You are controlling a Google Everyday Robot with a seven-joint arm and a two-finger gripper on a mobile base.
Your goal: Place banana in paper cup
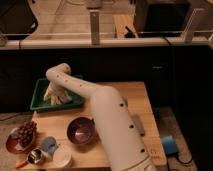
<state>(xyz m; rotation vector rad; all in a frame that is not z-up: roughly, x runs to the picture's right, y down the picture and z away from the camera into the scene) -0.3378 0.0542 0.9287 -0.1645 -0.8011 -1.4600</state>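
The pale yellow banana (53, 98) lies in a green tray (39, 95) at the table's back left, partly hidden by my gripper. My gripper (55, 92) reaches down into the tray, right at the banana. The white arm runs back from there to the front right. The white paper cup (62, 158) stands near the table's front left edge, far from the gripper.
A purple bowl (81, 131) sits in front of the tray, next to my arm. Dark red grapes (26, 132) lie on a red plate at the left. A light-blue cup (49, 145) and a small metal cup (35, 156) stand beside the paper cup. A blue object (169, 145) lies off the table's right side.
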